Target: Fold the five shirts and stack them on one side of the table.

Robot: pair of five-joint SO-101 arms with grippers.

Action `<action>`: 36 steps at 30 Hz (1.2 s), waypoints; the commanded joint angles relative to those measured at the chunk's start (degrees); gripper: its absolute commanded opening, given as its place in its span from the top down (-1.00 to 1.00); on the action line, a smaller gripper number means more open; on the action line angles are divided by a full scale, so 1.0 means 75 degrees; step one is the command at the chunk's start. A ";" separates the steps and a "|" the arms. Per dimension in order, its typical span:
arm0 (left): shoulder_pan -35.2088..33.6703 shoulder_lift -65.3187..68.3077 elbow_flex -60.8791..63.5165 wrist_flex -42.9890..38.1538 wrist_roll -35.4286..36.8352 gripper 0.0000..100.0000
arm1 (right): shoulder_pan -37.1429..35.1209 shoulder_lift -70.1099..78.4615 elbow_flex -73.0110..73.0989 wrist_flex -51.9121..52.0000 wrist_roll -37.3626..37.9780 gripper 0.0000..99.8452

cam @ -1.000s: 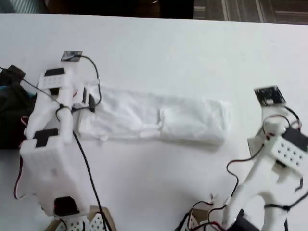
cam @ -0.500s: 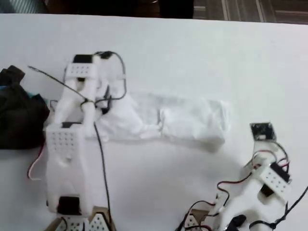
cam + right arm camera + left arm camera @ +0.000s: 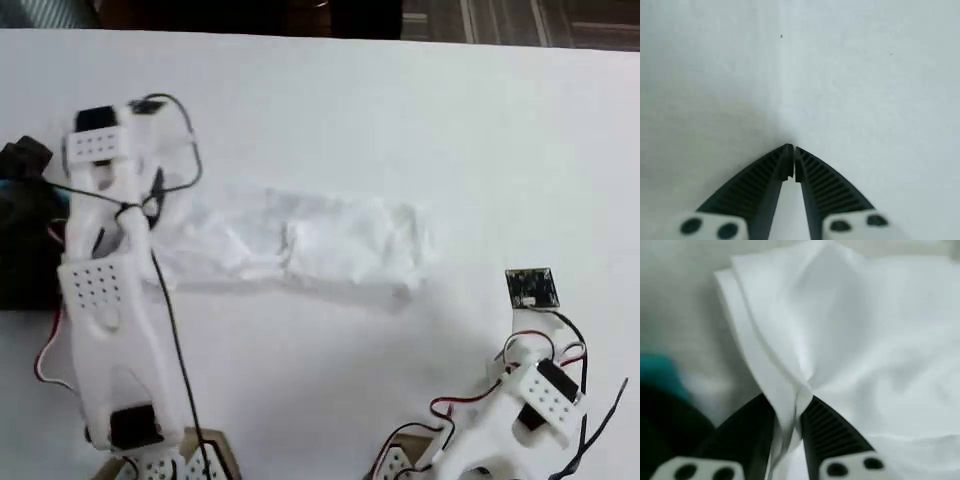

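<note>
A white shirt (image 3: 300, 245), folded into a long strip, lies across the middle of the table. My left gripper (image 3: 790, 412) is shut on the strip's left end, and the cloth (image 3: 850, 340) bunches up between the black fingers (image 3: 827, 432). In the high view that gripper (image 3: 158, 213) sits at the shirt's left end, beside a dark pile of shirts (image 3: 22, 235) at the table's left edge. My right gripper (image 3: 791, 152) is shut on nothing and hangs over bare table. The right arm (image 3: 535, 395) is folded back near the front right edge.
The dark pile (image 3: 662, 415) has a teal piece on it and lies close to the left gripper. The white table (image 3: 400, 110) runs bare behind the shirt and to its right. Cables hang along both arms.
The left arm swung left toward the dark pile, dragging the white shirt leftward with it. The right arm drew back toward the front edge.
</note>
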 commanded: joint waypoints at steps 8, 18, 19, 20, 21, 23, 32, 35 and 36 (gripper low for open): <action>0.0914 -0.1864 0.0979 0.0164 -0.0012 0.95 | 0.0006 -0.1237 0.0539 -0.0147 -0.0012 0.96; 0.4302 -0.5052 0.2983 0.0141 0.0598 0.95 | 0.0006 -0.2549 0.1137 -0.0006 -0.0012 0.96; 0.4618 -0.5064 0.3018 0.0129 0.0703 0.95 | 0.0006 -0.2655 0.1149 0.0076 -0.0012 0.96; 0.4864 -0.5052 0.3018 0.0117 0.0785 0.95 | 0.0006 -0.2749 0.1172 0.0088 -0.0012 0.96; 0.5099 -0.5040 0.3007 0.0070 0.0832 0.95 | -0.0006 -0.2842 0.1254 0.0088 -0.0012 0.96; 0.5521 -0.5040 0.3018 -0.0141 0.0832 0.95 | -0.0006 -0.3018 0.1301 0.0158 -0.0012 0.96; 0.6810 -0.4736 0.2983 -0.1864 0.1313 0.95 | -0.0170 -0.3651 0.1489 0.0346 -0.0387 0.96; 0.7138 -0.4243 0.2749 -0.2110 0.1313 0.95 | -0.0170 -0.3768 0.1524 0.0416 -0.0387 0.96; 0.7232 -0.4044 0.2585 -0.2098 0.1313 0.95 | -0.0170 -0.3792 0.1547 0.0416 -0.0387 0.96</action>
